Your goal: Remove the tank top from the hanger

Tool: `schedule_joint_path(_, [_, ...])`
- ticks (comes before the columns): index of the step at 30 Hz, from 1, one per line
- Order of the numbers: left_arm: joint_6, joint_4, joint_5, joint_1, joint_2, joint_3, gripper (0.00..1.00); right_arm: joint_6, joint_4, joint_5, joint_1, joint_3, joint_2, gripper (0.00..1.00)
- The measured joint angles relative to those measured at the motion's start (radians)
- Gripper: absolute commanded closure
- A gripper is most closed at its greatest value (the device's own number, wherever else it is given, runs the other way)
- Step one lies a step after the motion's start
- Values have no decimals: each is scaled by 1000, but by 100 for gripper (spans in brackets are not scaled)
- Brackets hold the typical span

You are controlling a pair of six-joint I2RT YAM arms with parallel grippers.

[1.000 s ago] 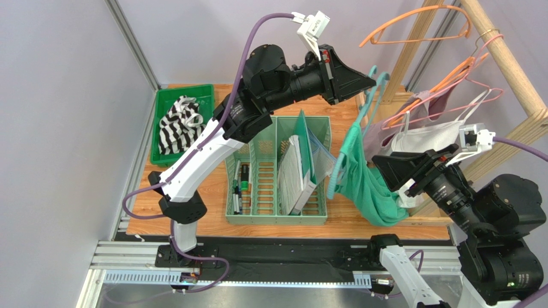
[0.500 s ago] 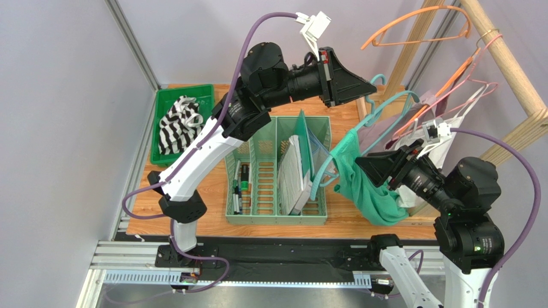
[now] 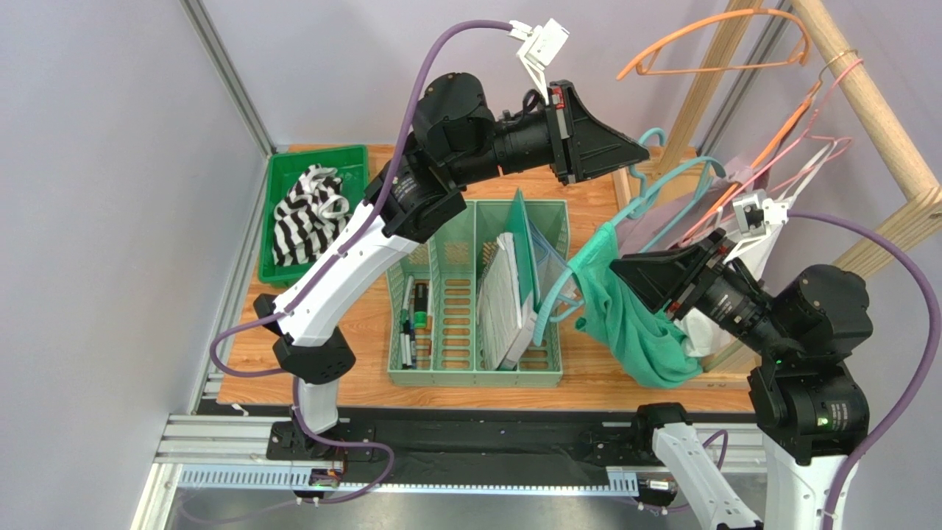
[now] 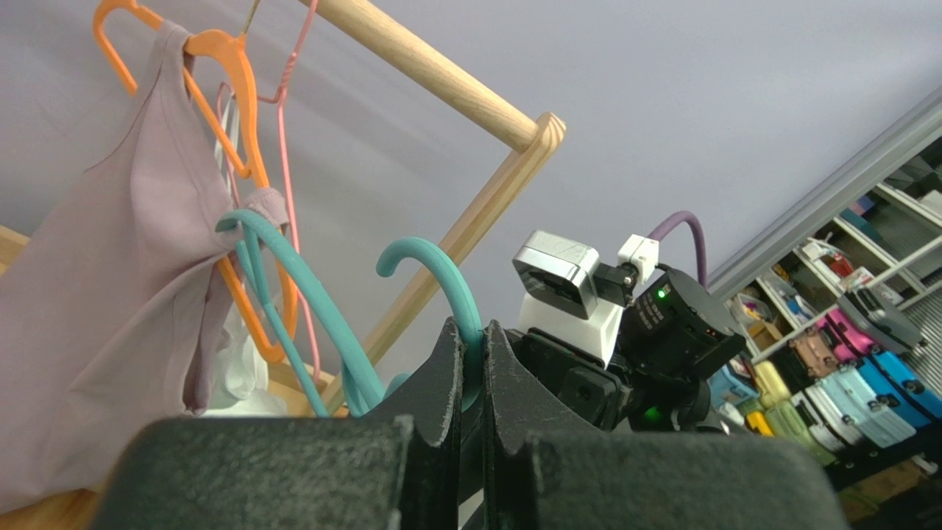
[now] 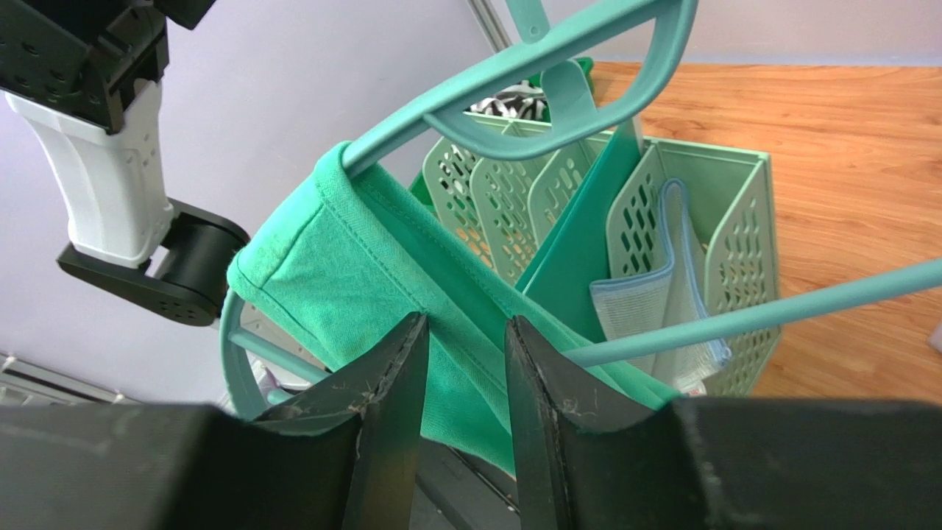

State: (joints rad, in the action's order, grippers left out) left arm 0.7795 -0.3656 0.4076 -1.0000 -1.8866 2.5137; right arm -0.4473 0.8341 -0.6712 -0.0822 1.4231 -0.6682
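Clamping hanger hook (image 4: 426, 252), left end effector (image 4: 474, 345) stands closed.

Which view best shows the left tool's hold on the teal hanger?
Left wrist: the teal hanger hook sits pinched in the shut left tool. Top external shows it small, at the tool's tip; right wrist shows only the hanger's body, no grip.

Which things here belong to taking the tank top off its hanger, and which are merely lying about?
Job in hand: green tank top, teal hanger, left end effector shut on the hanger's hook, right end effector straddling the tank top.
Lying about: slotted organiser, striped cloth in green tray, orange hanger, lilac top, wooden rail.
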Motion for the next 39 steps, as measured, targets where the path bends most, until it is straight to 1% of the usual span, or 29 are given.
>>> schedule_joint_path(3, [0,4,3,0,0,0,100,-27,-33,-24,0,-11,-11,64])
schedule_joint_path(4, [0,4,5,0,0,0,100,-35,-40,-31,0,-11,-14,67])
schedule_joint_path(6, [0,4,6,0,0,0,100,-54,-61,-51,0,-14,-23,77])
schedule_joint_path(8, [-1,4,6,0,0,-1,100,-72,-79,-68,0,-16,-30,80])
schedule_joint_path(9, [-3,4,6,0,0,-2,100,-81,-86,-76,0,-17,-31,97])
schedule_joint_path(10, [-4,4,6,0,0,-2,100,-87,-92,-84,-1,-18,-32,100])
schedule_joint_path(15, [-33,3,3,3,0,-2,100,-116,-103,-118,-8,-19,-31,100])
schedule_joint_path(23, [-205,-10,-55,19,-5,-32,100,-194,-98,-178,-9,0,-30,100])
schedule_joint_path(26, [-242,9,-84,21,-31,-39,100,-235,-96,-211,-9,27,-31,100])
schedule_joint_path(33, [-241,73,-146,23,-142,-27,100,-259,-45,-260,-42,55,-43,100])
schedule_joint_path(39, [-238,95,-257,26,-161,-24,100,-232,70,-273,-94,46,-61,100])
